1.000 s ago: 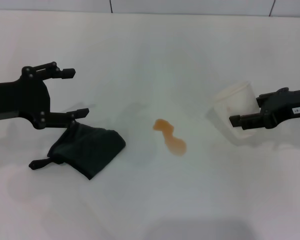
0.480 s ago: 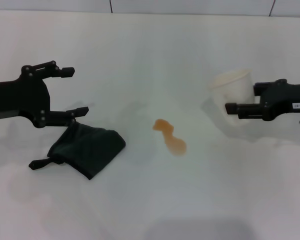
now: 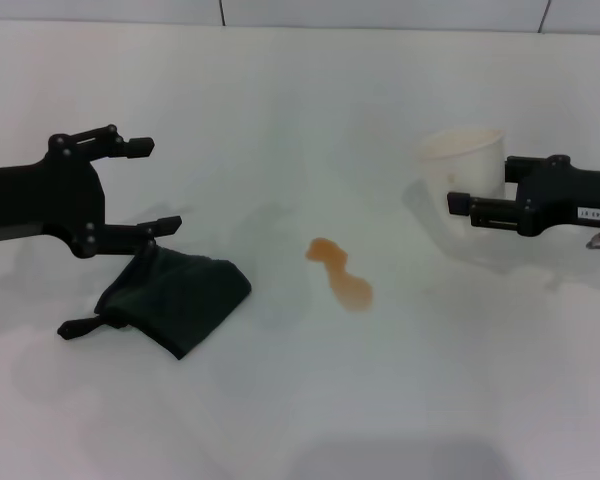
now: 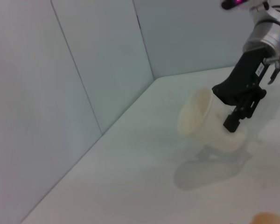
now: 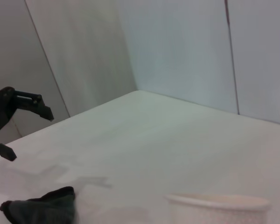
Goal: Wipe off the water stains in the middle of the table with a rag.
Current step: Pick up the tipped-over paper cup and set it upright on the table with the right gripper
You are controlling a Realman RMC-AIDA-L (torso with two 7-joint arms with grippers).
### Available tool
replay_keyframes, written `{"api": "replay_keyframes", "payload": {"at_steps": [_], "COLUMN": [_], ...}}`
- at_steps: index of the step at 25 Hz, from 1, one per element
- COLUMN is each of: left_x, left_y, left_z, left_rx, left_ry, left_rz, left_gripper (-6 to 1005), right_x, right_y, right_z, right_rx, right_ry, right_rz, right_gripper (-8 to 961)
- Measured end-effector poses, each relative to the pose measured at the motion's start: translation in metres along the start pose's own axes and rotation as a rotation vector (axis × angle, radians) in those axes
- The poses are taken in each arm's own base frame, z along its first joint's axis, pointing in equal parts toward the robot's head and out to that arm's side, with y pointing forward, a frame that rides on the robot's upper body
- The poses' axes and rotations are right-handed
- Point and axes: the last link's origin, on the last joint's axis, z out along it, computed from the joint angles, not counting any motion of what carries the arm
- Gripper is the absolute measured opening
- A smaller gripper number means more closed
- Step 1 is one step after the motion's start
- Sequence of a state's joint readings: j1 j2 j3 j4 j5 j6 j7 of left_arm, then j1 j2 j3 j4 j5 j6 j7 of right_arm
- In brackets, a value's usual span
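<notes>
The water stains [image 3: 340,273] form an orange-brown two-lobed puddle in the middle of the white table [image 3: 300,400]; its edge [image 4: 268,218] also shows in the left wrist view. To its left lies the dark rag [image 3: 175,295] [image 5: 42,207], crumpled, with a loop tab at its left corner. My left gripper [image 3: 162,184] [image 5: 30,134] hovers open just above and behind the rag, apart from it. On the right, my right gripper [image 3: 478,185] [image 4: 235,119] is shut on the wall of a white paper cup [image 3: 465,170] [image 4: 200,119], which is held tilted above the table.
The cup's rim [image 5: 219,203] fills the near edge of the right wrist view. Pale wall panels [image 4: 98,60] rise behind the table's far edge. Bare tabletop lies between the rag and the puddle.
The right gripper has turned the cup, still tilted, and carried it slightly back and up. The left gripper has barely moved. Rag and puddle lie as before.
</notes>
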State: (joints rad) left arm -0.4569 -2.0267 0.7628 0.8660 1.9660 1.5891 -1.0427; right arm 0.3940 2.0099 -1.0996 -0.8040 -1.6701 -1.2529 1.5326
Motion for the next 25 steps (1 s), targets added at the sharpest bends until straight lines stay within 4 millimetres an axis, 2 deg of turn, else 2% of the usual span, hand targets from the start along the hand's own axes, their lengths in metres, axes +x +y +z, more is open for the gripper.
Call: {"api": "replay_keyframes", "payload": {"at_steps": [15, 25], "left_x": [0.0, -0.001], "left_y": [0.001, 0.002], "left_z": [0.0, 0.0], "left_rx": [0.006, 0.006], "left_ry": [0.01, 0.01], "left_rz": [-0.002, 0.002], "left_gripper": [852, 850], "right_x": [0.04, 0.05], "right_y": [-0.007, -0.004], "right_z": [-0.01, -0.016], "right_rx": [0.077, 0.088], "right_ry": [-0.041, -0.034], "right_rz": [0.021, 0.02], "right_gripper": [635, 635]}}
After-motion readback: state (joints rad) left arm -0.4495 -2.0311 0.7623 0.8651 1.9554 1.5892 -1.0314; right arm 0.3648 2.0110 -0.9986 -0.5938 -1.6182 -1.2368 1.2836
